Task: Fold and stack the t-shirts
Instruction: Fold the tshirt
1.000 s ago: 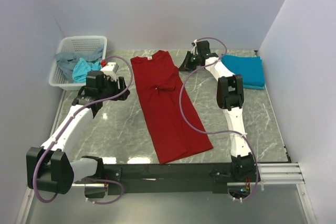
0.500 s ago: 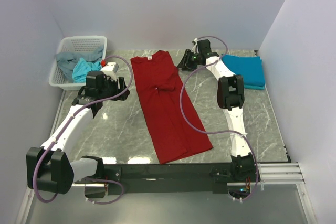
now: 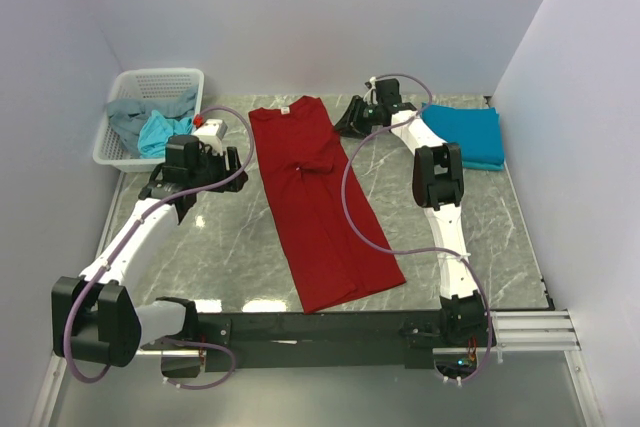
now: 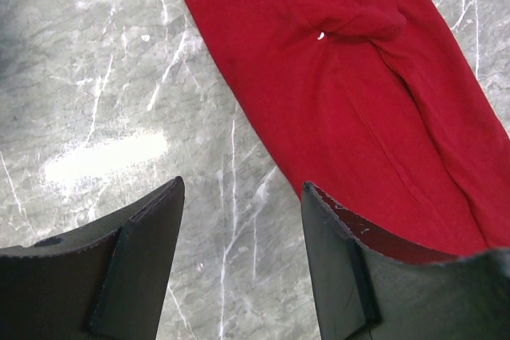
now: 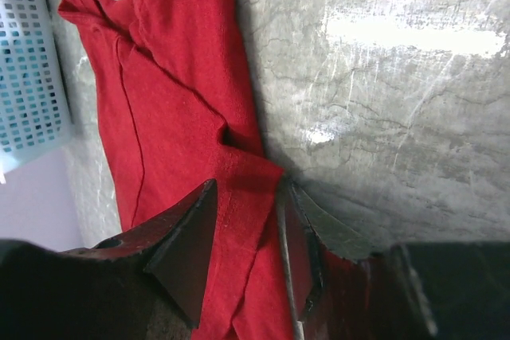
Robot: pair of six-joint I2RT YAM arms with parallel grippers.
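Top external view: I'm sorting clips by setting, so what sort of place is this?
Probably a robot test cell, not a home: plain white walls box in a marble-look table, left arm and right arm bolted at its edge.

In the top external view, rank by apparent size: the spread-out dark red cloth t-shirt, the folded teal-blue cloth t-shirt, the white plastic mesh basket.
1. the dark red cloth t-shirt, clearly largest
2. the white plastic mesh basket
3. the folded teal-blue cloth t-shirt, much smaller; both lie similarly far back, so nearness barely matters
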